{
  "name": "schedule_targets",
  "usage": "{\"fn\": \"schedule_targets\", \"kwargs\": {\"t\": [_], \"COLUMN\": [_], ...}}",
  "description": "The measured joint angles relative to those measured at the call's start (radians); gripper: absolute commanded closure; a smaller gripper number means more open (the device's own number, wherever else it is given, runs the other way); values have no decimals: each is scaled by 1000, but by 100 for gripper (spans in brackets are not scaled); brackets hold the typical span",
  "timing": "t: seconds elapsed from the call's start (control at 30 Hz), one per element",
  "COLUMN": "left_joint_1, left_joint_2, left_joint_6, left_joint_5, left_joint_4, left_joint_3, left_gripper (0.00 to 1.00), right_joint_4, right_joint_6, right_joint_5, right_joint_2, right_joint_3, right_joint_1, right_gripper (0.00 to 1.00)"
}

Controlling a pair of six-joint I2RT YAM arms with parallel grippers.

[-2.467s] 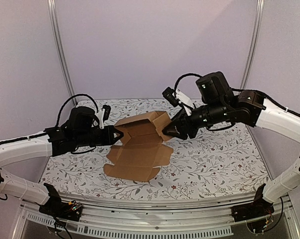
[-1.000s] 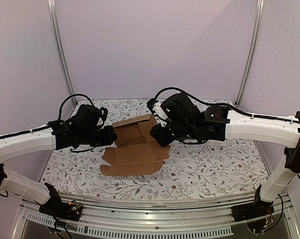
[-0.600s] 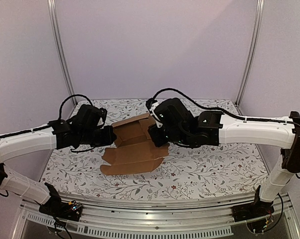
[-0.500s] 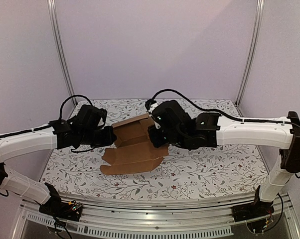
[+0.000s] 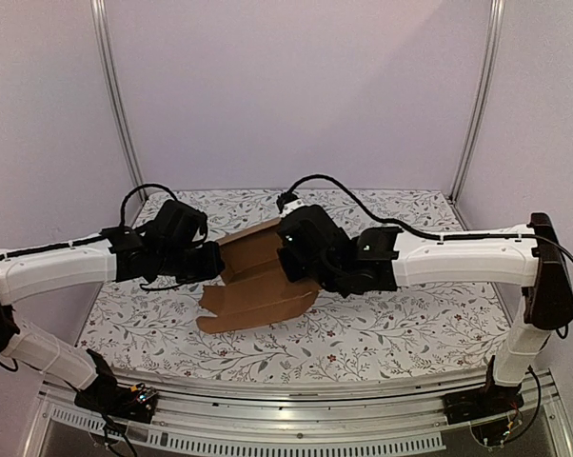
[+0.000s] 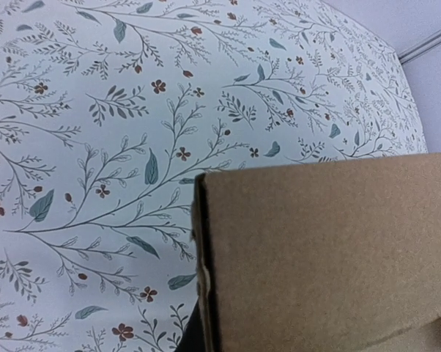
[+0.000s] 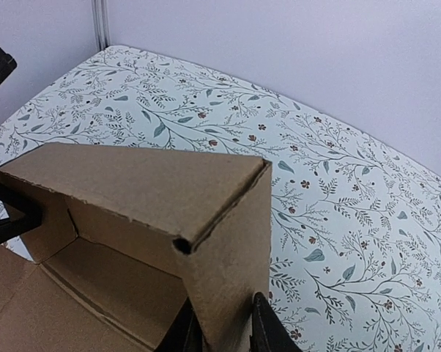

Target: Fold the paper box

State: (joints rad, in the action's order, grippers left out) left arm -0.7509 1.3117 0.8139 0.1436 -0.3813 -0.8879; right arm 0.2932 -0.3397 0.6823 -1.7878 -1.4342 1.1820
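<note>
**Top external: box half-erected, both arms on its end walls**

The paper box [image 5: 258,278] was up off the table [image 5: 415,319], held between the two grippers. The left gripper [image 5: 216,262] was at the box's left end and the right gripper [image 5: 292,263] at its right end.

Step in hand, as I read it, was standing the walls up into a tray. The box's far half was raised, with a back wall and two end walls around an open floor. Its near half hung above the table, flaps splayed out.

Right wrist view: the right gripper [image 7: 222,336] had a finger on each side of the box's [image 7: 151,183] right end wall, and I read that as a pinch on the card. Left wrist view: a brown panel of the box [image 6: 323,249] filled the lower right of the frame, with a dark finger just under its edge. The jaws were pressed together, and I took that as a nip on the left wall.

The box itself was plain brown corrugated card, unmarked, with fluting visible along the cut edges. The right corner looked reasonably square.

The next move probably calls for keeping those walls upright while the flat near panel is brought up and over. With both grippers busy, one would have to let go first, and I'd expect its wall to spring back.
</note>
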Motion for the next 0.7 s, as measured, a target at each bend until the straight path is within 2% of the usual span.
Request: {"fn": "schedule_targets", "kwargs": {"t": [0.53,0.57,0.63,0.67,0.7], "left_joint_1": [-2,-2,-2,-2,-2], "left_joint_2": [19,19,19,19,19], "left_joint_6": [18,18,18,18,18], "left_joint_5": [8,8,10,10,14], "left_joint_4": [-29,-34,-39,-42,-47], "left_joint_3": [-12,-13,-14,-15,-15], "left_gripper": [100,100,100,100,100], "right_joint_4": [-108,-113,-119,-122,-122], "right_joint_6": [26,32,47,54,66], "right_joint_5": [129,132,139,145,149], "right_joint_2": [-79,-84,-90,-92,-93], "right_joint_3": [0,0,0,0,0], "right_joint_1": [17,17,17,17,17], "right_gripper": [77,79,95,100,100]}}
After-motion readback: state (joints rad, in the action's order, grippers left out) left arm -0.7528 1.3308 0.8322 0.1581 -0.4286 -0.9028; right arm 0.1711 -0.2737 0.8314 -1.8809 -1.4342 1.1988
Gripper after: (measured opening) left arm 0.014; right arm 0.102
